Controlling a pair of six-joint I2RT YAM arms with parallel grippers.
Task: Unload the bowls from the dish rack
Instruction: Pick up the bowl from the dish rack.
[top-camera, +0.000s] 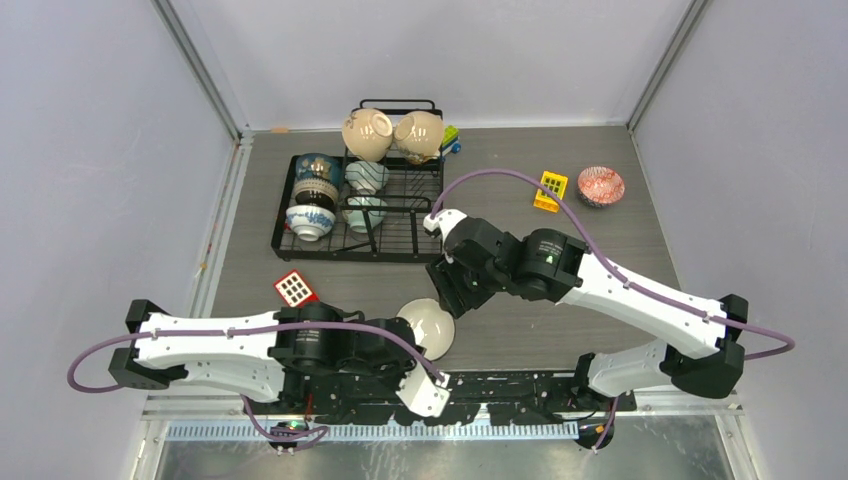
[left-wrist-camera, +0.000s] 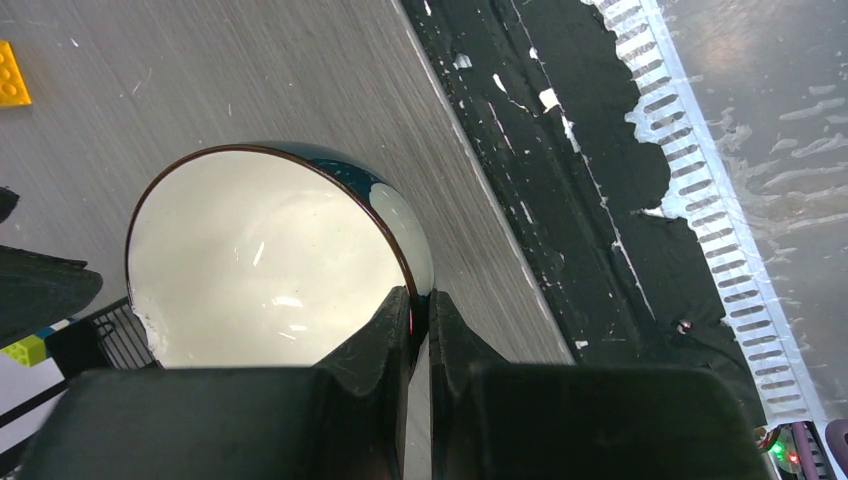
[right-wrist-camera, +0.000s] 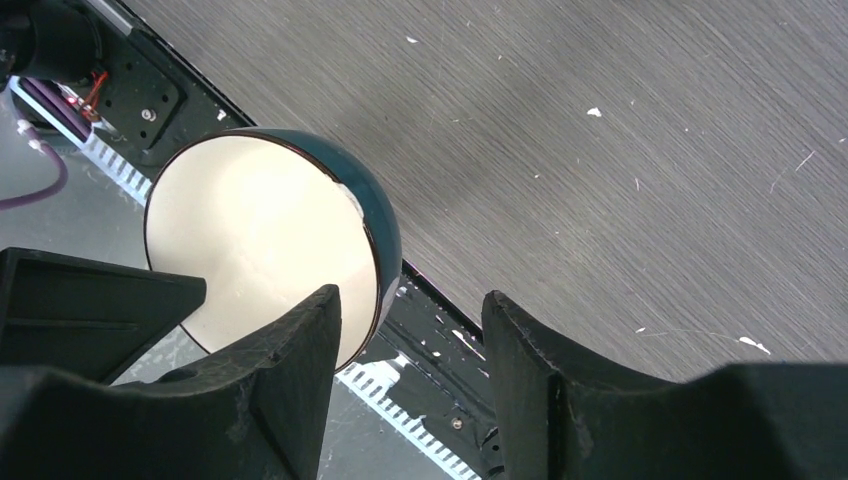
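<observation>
A teal bowl (top-camera: 425, 326) with a cream inside hangs tilted over the table's front edge. My left gripper (top-camera: 406, 340) is shut on its rim. In the left wrist view the jaws (left-wrist-camera: 422, 305) pinch the bowl's (left-wrist-camera: 260, 260) dark rim. My right gripper (top-camera: 452, 296) is open beside the same bowl (right-wrist-camera: 260, 230). Its fingers (right-wrist-camera: 300, 370) straddle the rim with a wide gap (right-wrist-camera: 410, 298). The black dish rack (top-camera: 400, 245) holds two cream bowls (top-camera: 367, 133), blue-and-white bowls (top-camera: 318, 178) and pale green bowls (top-camera: 366, 177).
A red-patterned bowl (top-camera: 600, 185) sits on the table at the far right, with a yellow block (top-camera: 550, 190) next to it. A red block (top-camera: 295, 289) lies in front of the rack. Small coloured blocks (top-camera: 450, 138) sit at the back right corner of the rack.
</observation>
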